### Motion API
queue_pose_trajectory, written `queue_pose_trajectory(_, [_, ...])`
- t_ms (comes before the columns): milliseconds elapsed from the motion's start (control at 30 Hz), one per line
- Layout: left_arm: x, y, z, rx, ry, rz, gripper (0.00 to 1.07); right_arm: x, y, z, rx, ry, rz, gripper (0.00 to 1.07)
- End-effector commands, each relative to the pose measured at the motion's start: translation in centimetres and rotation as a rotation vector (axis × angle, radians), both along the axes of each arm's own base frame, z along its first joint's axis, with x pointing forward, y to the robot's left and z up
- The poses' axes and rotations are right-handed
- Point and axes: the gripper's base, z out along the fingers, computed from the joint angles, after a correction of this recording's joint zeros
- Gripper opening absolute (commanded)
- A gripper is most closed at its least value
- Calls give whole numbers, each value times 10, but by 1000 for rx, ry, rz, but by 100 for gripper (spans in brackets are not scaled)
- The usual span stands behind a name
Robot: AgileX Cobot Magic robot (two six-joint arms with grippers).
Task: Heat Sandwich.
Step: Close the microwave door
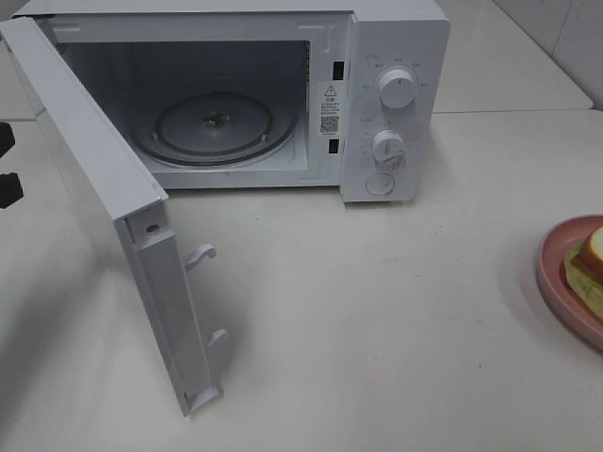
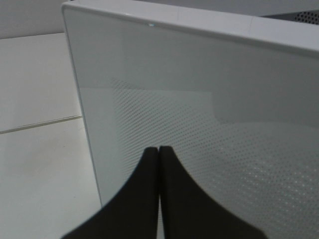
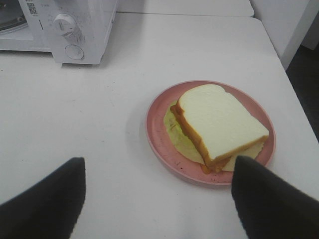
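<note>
The sandwich, pale bread with orange and green layers, lies on a round pink plate on the white table. In the exterior high view the sandwich and plate sit at the far right edge. My right gripper hangs open just short of the plate, one dark finger on either side, holding nothing. The white microwave stands at the back with its door swung wide open and the glass turntable bare. My left gripper is shut and empty, right by the door's outer face.
The open door juts forward across the left of the table, latch hooks sticking out. Two knobs and a round button sit on the microwave's right panel. Dark parts of the left arm show at the left edge.
</note>
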Motion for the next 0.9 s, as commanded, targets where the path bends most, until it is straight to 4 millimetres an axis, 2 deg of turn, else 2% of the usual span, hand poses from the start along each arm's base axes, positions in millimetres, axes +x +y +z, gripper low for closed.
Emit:
queue_pose_trajectory(33, [4,-12,4,-2,-28,-55,0,-3,0,1,5,-42,-7,76])
queue_pose_trajectory(267, [6,-30,0,-21,-11,-97,0,-3,0,1,5,-42,-7,76])
queue_pose_trajectory(400, [10,-47,-2,-37,-5,-141,0,-3,0,1,5,-42,-7,76])
queue_pose_trajectory(900, [25,-90,0,-66,-26,-153,0,-3,0,1,5,-42,-7,76])
